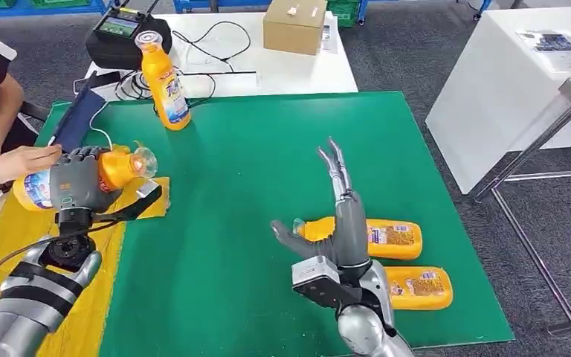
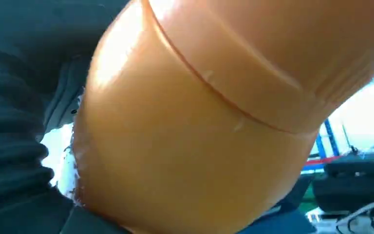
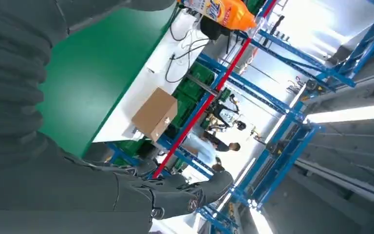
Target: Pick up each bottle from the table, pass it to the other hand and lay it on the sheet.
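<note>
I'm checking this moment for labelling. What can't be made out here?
- Held bottle: the left hand covers its middle in the head view; the left wrist view is too close, showing no label.
- Nearer lying bottle: its cap end is behind the right hand.
- Person's hand: unclear whether it touches the held bottle.

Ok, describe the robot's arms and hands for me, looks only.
Both arms are silver metal. The left hand is dark grey, above a black wrist joint and black-banded forearm, a black cable trailing beside it. The right hand is grey with slim segmented fingers and a boxy grey wrist housing.
</note>
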You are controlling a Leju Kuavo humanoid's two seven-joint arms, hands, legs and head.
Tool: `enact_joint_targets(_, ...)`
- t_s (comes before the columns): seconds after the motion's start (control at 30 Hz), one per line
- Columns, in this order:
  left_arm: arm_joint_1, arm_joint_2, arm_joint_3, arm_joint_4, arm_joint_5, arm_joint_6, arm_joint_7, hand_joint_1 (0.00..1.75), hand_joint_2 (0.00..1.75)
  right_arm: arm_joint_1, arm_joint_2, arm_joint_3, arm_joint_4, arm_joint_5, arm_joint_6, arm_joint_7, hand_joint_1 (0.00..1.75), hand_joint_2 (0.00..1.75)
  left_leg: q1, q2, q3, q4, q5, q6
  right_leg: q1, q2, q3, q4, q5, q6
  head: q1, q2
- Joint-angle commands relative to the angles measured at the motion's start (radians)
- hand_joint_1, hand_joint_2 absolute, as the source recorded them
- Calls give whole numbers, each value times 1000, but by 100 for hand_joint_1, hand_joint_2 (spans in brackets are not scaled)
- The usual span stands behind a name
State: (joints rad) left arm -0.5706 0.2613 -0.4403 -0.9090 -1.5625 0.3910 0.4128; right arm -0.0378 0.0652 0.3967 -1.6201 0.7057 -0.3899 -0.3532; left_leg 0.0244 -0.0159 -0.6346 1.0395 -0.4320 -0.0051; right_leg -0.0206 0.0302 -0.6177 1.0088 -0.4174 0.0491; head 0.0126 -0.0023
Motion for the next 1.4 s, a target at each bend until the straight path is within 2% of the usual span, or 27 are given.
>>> enact_joint_targets(0.03, -89, 23, -99, 161, -8, 2, 5, 175, 175, -30, -15, -14, 18, -1, 1, 5, 0, 175, 0, 2, 3, -1, -1, 1, 1, -1, 3, -1, -1, -2, 0, 0)
enact_joint_targets(0.13, -89, 23, -99, 161, -8, 2, 5, 175, 175, -30, -15, -14, 18, -1, 1, 5, 0, 175, 0, 0, 2, -1, -1, 1, 1, -3, 2, -1, -1, -2, 0, 0)
enact_joint_targets(0.17, -99, 30, -134, 176, -8, -71, 24, 175, 175, -32, -21, -9, 16, 8, -3, 6, 0, 175, 0, 0, 0, 0, 0, 1, 0, -2, 1, -1, 0, -1, 0, 0)
enact_joint_targets(0.3, -140, 8, -143, 346, -3, -82, 0, 175, 175, -48, -54, -8, 36, 67, 17, 70, 0, 175, 0, 1, 4, -2, -1, 2, 1, -3, 4, -2, 0, -2, 0, 0)
enact_joint_targets(0.47, -126, -59, -76, 473, -6, -112, -93, 175, 175, -57, -82, -36, 88, 93, 38, 102, 0, 175, 0, 0, 4, -2, 0, 2, 1, -4, 4, -3, 0, -1, 0, 0)
enact_joint_targets(0.6, -107, -82, -38, 496, -2, -110, -116, 175, 175, -46, -80, -61, 81, 74, 27, 101, 0, 175, 0, -1, 4, -2, -1, 2, 1, -4, 5, -3, -1, -1, 0, 0)
enact_joint_targets(0.63, -102, -85, -25, 503, -8, -105, -111, 168, 175, -44, -77, -69, 81, 104, 1, 109, 0, 175, -1, 0, 2, -1, -1, 1, 0, -3, 3, -2, -1, -1, 0, 0)
enact_joint_targets(0.67, -98, -83, -26, 511, -8, -112, -108, 98, 175, -46, -76, -69, 84, 117, -8, 115, 0, 175, -1, 0, 5, -2, -1, 2, 1, -4, 5, -3, -1, -2, 0, 0)
enact_joint_targets(0.73, -93, -83, -20, 521, -8, -117, -104, 17, 175, -51, -79, -66, 93, 121, -5, 118, 0, 175, 0, 1, 4, -2, -1, 2, 1, -2, 4, -3, -1, -2, 0, 0)
enact_joint_targets(0.77, -91, -83, -17, 526, -8, -116, -105, 3, 175, -53, -80, -65, 97, 126, -6, 122, 0, 175, -1, 1, 5, -2, -1, 2, 1, -3, 5, -3, -1, -2, 0, 0)
enact_joint_targets(1.1, -59, -91, 62, 540, 0, -77, -132, 0, 175, -86, -105, -51, 169, 185, 30, 180, 0, 175, -1, 3, 4, -2, -1, 2, 1, 0, 4, -3, 0, -2, 0, 0)
enact_joint_targets(1.2, -46, -105, 136, 512, 19, -4, -172, 0, 175, -106, -145, -32, 209, 225, 97, 223, 0, 175, -1, 2, 3, -2, -1, 1, 0, 0, 3, -2, 0, -1, 0, 0)
enact_joint_targets(1.33, -5, -137, 209, 408, 81, 187, -270, 0, 175, -119, -217, -19, 273, 261, 182, 254, 0, 175, -1, 2, 6, -3, -1, 2, 1, -2, 7, -4, 0, -1, 0, 0)
enact_joint_targets(1.4, 37, -155, 240, 308, 110, 268, -331, 0, 175, -109, -251, -21, 286, 265, 210, 256, 0, 175, -1, -1, 2, -1, 0, 2, 0, -3, 4, -3, -1, -1, 0, 0)
